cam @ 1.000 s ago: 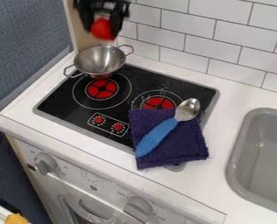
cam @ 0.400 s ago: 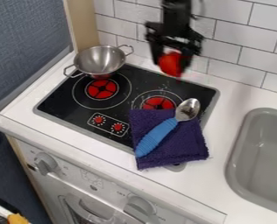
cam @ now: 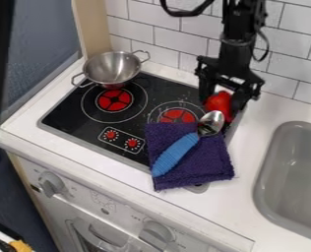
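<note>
Over the stove's back right corner hangs the black gripper (cam: pixel 220 106), shut on a red object (cam: pixel 218 104) that sits between its fingers. Just below the red object is the metal bowl of a spoon (cam: pixel 176 154) with a blue ribbed handle. The spoon lies slantwise on a folded purple cloth (cam: pixel 208 167), which covers the stove's front right part. A metal pot (cam: pixel 112 68) with two handles stands at the stove's back left corner.
The black stove top (cam: pixel 79 125) has red burners and knobs. A grey sink (cam: pixel 276 162) is set into the counter (cam: pixel 240 204) at the right. White wall tiles rise behind, and a dark shape is at the upper left edge.
From above the pot, the gripper has moved right and down to the stove's back right corner, carrying the red object. The pot, spoon and cloth have stayed in place.
</note>
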### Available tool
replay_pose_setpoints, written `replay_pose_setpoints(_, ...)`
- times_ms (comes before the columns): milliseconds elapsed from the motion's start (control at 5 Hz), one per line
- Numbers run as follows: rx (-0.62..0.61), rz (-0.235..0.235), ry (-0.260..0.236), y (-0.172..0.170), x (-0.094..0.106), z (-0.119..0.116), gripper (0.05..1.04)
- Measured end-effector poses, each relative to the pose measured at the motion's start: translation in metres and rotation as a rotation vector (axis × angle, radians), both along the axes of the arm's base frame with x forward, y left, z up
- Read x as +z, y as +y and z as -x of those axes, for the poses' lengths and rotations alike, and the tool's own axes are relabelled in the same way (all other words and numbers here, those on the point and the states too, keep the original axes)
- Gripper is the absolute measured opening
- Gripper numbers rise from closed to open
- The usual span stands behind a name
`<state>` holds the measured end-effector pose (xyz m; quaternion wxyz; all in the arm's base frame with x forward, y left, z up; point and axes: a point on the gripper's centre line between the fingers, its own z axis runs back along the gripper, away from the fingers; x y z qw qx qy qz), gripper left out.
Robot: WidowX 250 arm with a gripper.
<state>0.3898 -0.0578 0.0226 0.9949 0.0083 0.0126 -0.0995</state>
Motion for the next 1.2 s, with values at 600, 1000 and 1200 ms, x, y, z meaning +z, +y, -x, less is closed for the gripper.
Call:
replay_pose_setpoints(600,-0.016,-0.01,0.025,0.002,-0.008,0.008,1.019)
replay_pose_setpoints(1000,-0.01,0.042,-0.131,-0.003,0.057,0.009,1.008)
replay_pose_setpoints(1200,0.01,0.044,-0.155,0.0,0.07,0.019,1.006)
